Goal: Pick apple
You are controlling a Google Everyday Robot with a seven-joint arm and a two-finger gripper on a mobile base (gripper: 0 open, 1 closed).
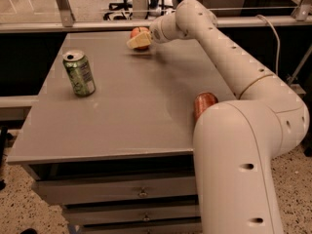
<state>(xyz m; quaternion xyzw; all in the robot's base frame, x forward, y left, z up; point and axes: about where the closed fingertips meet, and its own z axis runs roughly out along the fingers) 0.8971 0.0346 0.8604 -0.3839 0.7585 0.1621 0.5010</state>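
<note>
The apple [137,32] is small, round and red-orange, and sits near the far edge of the grey table [122,116]. My gripper [140,41] is at the apple, just in front of it, and hides its lower front part. Whether the gripper touches the apple cannot be told. My white arm reaches from the lower right across the table's right side to the far edge.
A green soda can [79,73] stands upright on the left part of the table. A red-orange soda can [205,103] lies on its side at the right edge, half hidden by my arm. Drawers sit under the table front. A rail runs behind the table.
</note>
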